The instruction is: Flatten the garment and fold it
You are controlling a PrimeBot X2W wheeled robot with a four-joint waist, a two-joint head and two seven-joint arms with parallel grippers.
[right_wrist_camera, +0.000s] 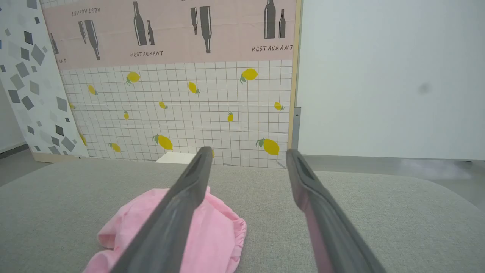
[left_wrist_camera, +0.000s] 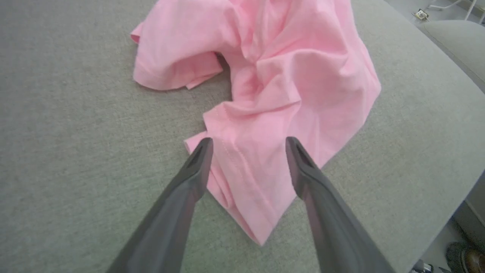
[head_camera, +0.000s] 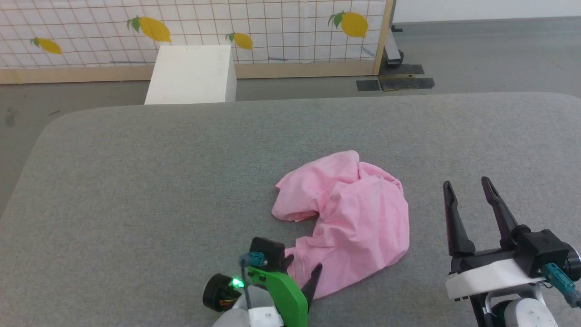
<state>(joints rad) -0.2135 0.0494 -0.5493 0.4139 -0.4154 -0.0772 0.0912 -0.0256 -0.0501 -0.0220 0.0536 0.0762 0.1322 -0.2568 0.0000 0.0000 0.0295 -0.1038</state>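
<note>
The pink garment lies crumpled in a heap on the grey padded table, right of centre. My left gripper stands open at the heap's near edge, its fingers straddling a hemmed corner of the garment; in the left wrist view my left gripper has cloth between its open fingers but is not closed on it. My right gripper is open, to the right of the cloth and apart from it. From the right wrist, my right gripper points over the table, the garment low and left.
A white box stands beyond the table's far edge, before a tiled lemon-print partition. The table's rounded right edge drops off well away from the cloth. Bare grey surface stretches left of the heap.
</note>
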